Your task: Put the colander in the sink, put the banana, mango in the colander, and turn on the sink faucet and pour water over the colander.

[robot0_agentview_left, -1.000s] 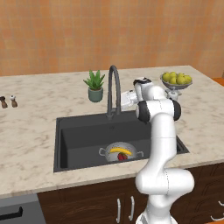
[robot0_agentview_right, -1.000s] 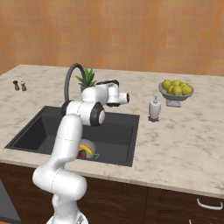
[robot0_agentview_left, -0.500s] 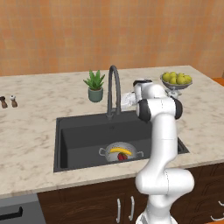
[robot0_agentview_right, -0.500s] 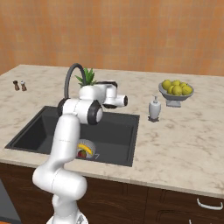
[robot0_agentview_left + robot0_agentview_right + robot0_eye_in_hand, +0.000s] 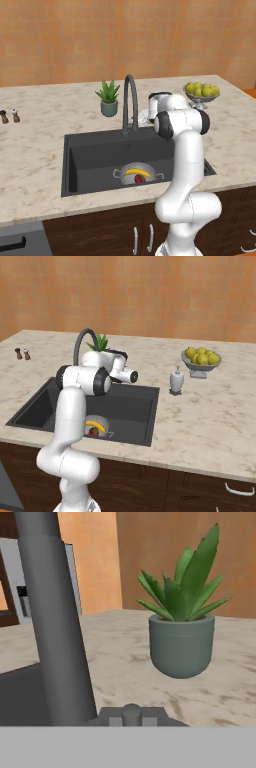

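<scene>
No writing, brand or label is legible on any object.

Nearest, in the front part of the sink [image 5: 80, 165], sits the colander [image 5: 138, 173]: a small round silvery perforated bowl with two little side handles. Inside it lie the banana [image 5: 136, 172], curved and yellow, and, touching it, the mango [image 5: 139, 179], small and red. From the right base view the colander [image 5: 96, 425] appears partly behind the white arm, with the banana [image 5: 96, 425] resting above the mango [image 5: 93, 431]. The sink is a large, near-black rectangular basin set into a pale marbled counter [image 5: 35, 150].

At the rear rim of the basin stands the sink faucet [image 5: 130, 102], a dark grey gooseneck with a high arched spout and a slim base. The gripper [image 5: 145, 116] is just beside the faucet's base, on its right; its jaws are partly open, and whether they hold or merely touch anything cannot be told. In the hand view the faucet [image 5: 55, 622] rises as a thick dark column very close at the left.

Farther back, a potted plant [image 5: 108, 98] in a grey-green pot stands on the counter behind the faucet. A white soap dispenser [image 5: 176, 380] stands right of the sink, and beyond it a footed bowl of yellow-green fruits [image 5: 201, 359]. Far left are two small shakers [image 5: 9, 116].
</scene>
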